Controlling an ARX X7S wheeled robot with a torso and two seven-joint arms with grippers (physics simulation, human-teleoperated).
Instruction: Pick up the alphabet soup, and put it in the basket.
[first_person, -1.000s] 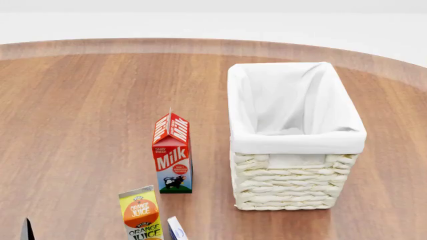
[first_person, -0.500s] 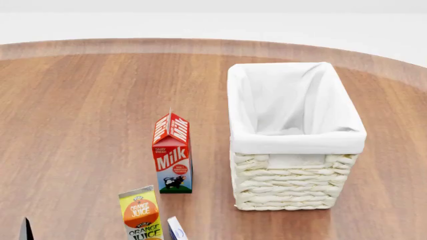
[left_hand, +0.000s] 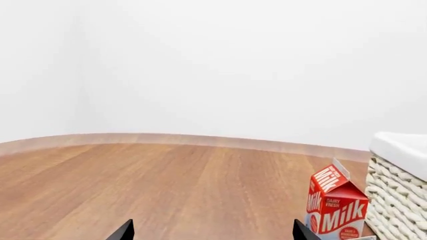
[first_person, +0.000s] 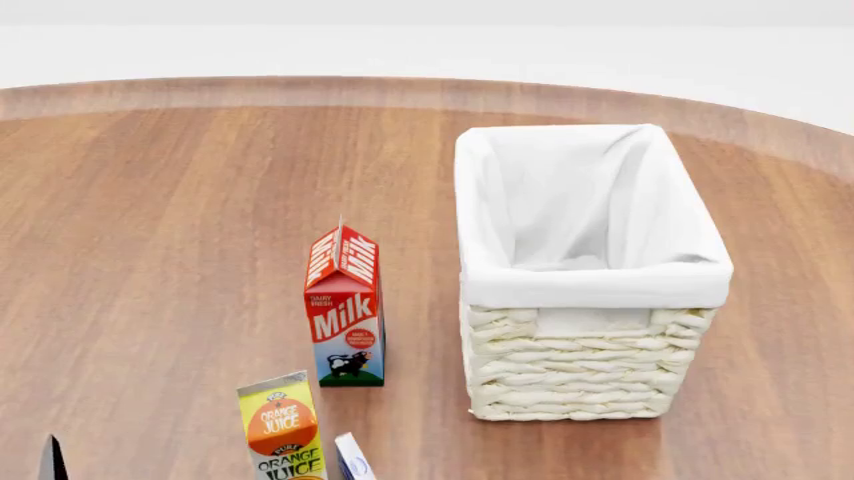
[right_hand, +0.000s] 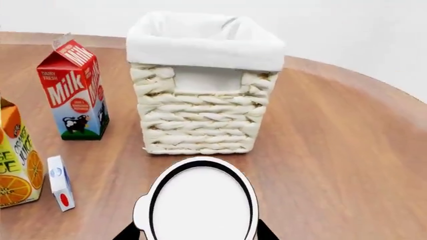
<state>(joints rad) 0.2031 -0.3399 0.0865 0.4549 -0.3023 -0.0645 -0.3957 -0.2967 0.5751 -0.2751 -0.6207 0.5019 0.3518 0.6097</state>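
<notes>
The right end effector (right_hand: 197, 232) seems to hug the soup can (right_hand: 200, 200), near the basket (right_hand: 200, 125). Lift it high over the rim, then let go. The left end effector (left_hand: 212, 232) is wide open and empty.

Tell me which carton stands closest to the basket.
The milk carton, red with a gabled top, stands just beside the basket. The orange juice carton and the small white carton stand farther off.

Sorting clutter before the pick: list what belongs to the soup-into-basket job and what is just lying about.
Job: alphabet soup, only its white lid showing; basket.
Lying about: milk carton; orange juice carton; small white box.
</notes>
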